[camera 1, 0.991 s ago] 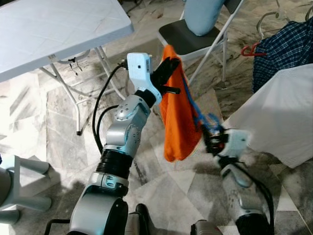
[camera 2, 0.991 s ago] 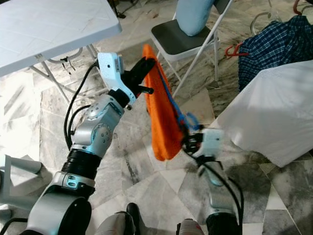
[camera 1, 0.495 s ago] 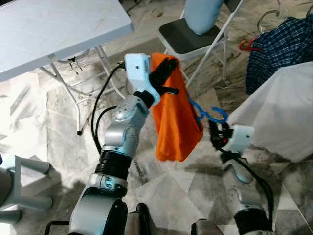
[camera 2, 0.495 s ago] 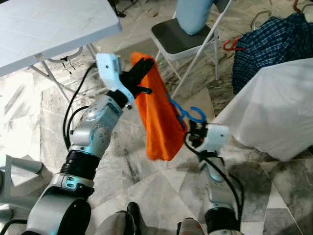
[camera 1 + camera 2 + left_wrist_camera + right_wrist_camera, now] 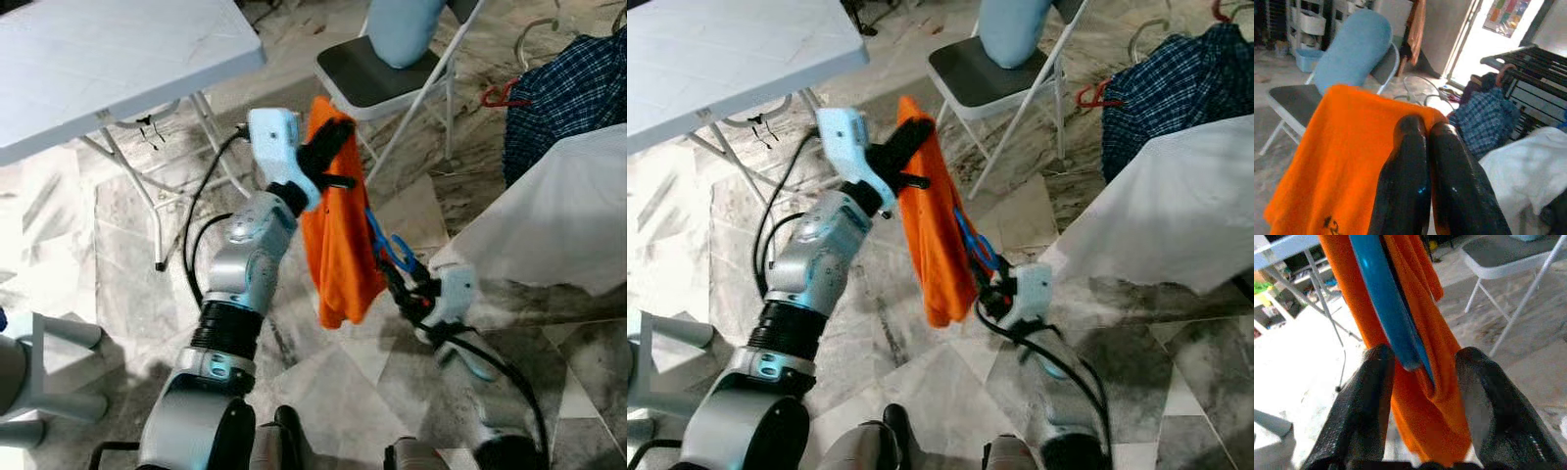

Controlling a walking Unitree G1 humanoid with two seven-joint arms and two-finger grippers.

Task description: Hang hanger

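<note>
Left hand (image 5: 328, 157) pinched shut on the top edge of the orange cloth (image 5: 338, 245); cloth hangs straight down from the fingers. Right hand (image 5: 400, 284) sits below and to the robot's right of it, fingers spread with the blue hanger (image 5: 384, 240) lying between them. Right wrist view shows a gap on both sides of the blue bar, so I read it as hanging in the cloth, not held by that hand. Hanger runs up from the right hand into the cloth folds, toward the left hand.

Risks:
- Hanger loose between the fingers: any shift of the cloth could let it slide out and drop to the floor.
- Cloth is held by one pinch point; a pull from the right hand could strip it from the left.
- Fabric bunched around the bar could snag a fingertip on closing.

Containers: none in reach. Beyond the left hand, a folding chair (image 5: 377, 73) carries a light blue cushion (image 5: 402, 29). Further right of the right hand, a plaid garment (image 5: 568, 93) and a red hanger (image 5: 498, 95) by white cloth (image 5: 549, 225). White worktop (image 5: 108, 59) is off to the left.
</note>
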